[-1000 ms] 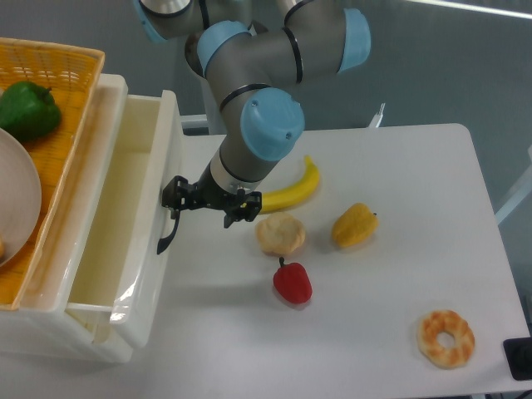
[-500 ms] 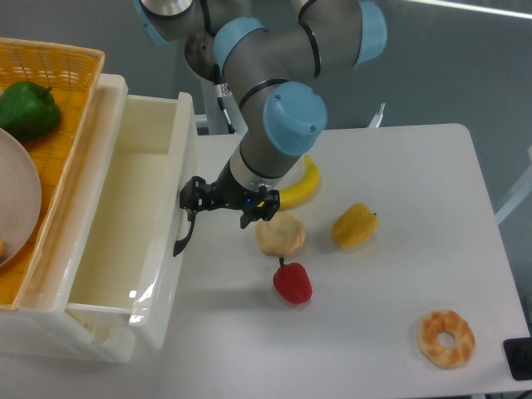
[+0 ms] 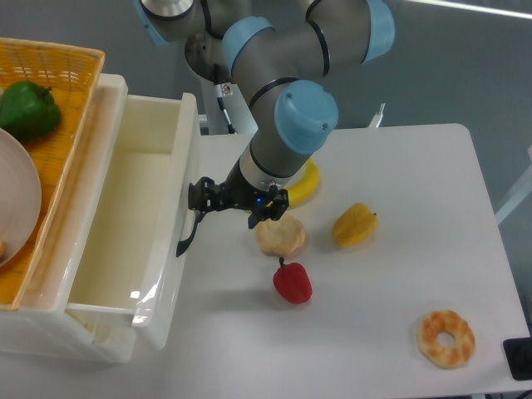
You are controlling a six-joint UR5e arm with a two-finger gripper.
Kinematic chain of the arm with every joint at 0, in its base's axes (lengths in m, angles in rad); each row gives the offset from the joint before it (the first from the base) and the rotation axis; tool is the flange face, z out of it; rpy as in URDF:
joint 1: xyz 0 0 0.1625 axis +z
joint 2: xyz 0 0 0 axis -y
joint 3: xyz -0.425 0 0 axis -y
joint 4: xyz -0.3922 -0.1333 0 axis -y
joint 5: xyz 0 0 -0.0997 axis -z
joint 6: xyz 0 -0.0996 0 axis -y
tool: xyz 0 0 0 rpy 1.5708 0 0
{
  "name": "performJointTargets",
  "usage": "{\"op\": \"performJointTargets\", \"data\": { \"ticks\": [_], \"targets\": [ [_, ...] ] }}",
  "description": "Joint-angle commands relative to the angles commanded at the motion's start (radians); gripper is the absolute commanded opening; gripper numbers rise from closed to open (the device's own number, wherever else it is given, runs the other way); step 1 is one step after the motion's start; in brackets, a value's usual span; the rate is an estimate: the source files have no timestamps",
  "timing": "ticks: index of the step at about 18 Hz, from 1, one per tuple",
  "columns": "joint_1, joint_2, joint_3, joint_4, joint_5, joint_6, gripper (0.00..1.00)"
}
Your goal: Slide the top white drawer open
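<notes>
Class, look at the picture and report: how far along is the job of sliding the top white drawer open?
Mostly done: the glossy cream-white plastic top drawer stands pulled well out, its empty inside exposed. In hand: the robot's hand sits at the curved black handle; the gripper is open and holds nothing. Left: at most a little more travel, then backing away.

A white bench (image 3: pixel 399 166) with rounded corners fills most of the view, lit evenly, with soft shadows beneath what rests on it. Behind it lies a plain dark grey-blue floor (image 3: pixel 465 66). A thin bright strip (image 3: pixel 474 7) crosses the top right corner. A pale metal leg (image 3: pixel 514 204) shows at the right edge.
</notes>
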Motion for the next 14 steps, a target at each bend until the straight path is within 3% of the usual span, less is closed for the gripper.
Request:
{"op": "performJointTargets", "data": {
  "ticks": [5, 14],
  "targets": [
    [-0.005, 0.011, 0.000, -0.005, -0.008, -0.002, 1.00],
    [-0.012, -0.024, -0.008, -0.002, -0.037, -0.003, 1.00]
  ]
}}
